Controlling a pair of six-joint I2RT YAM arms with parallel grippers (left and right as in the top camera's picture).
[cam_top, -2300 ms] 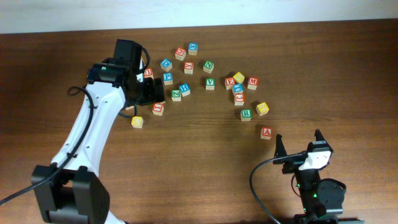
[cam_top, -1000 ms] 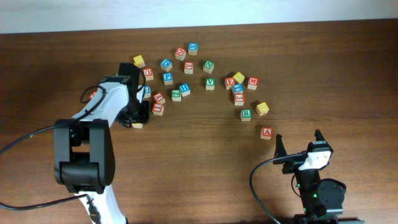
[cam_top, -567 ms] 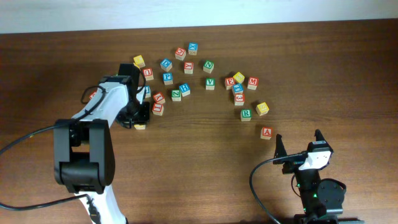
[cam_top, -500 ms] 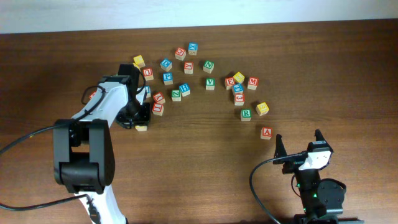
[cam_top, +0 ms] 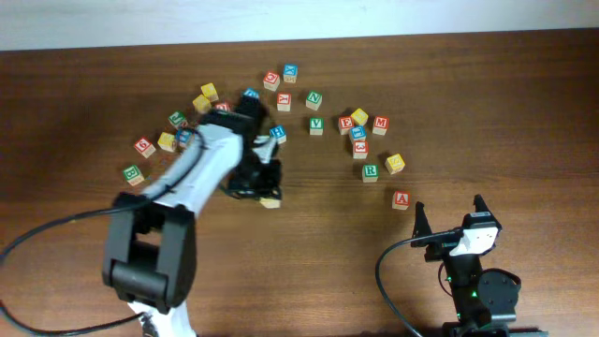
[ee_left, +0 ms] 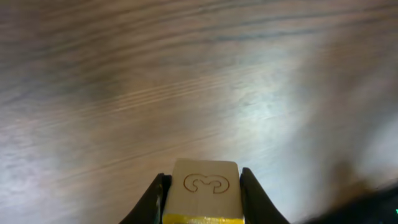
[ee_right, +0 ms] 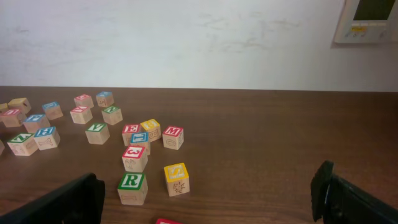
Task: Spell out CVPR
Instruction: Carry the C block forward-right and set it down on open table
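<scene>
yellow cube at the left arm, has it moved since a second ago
Yes. In the overhead view the yellow cube has travelled right and slightly toward the near edge, ending closer to the green R cube, which stayed put.

The left arm (cam_top: 197, 167) wears a smooth white shell along its long link, with bulky matte-black joint housings at the lower left of the overhead frame. A thin black cable (cam_top: 65, 218) leaves it toward the left edge. The left tool (cam_top: 265, 194) is black; up close its fingers (ee_left: 255, 200) are glossy black wedges with rounded edges. The right arm (cam_top: 482, 295), at lower right, is a compact black column with small green lights and a white block on top. A looped black cable (cam_top: 378, 271) curves beside it. The right tool (cam_top: 450, 213) has two black pointed fingers (ee_right: 62, 204).
</scene>
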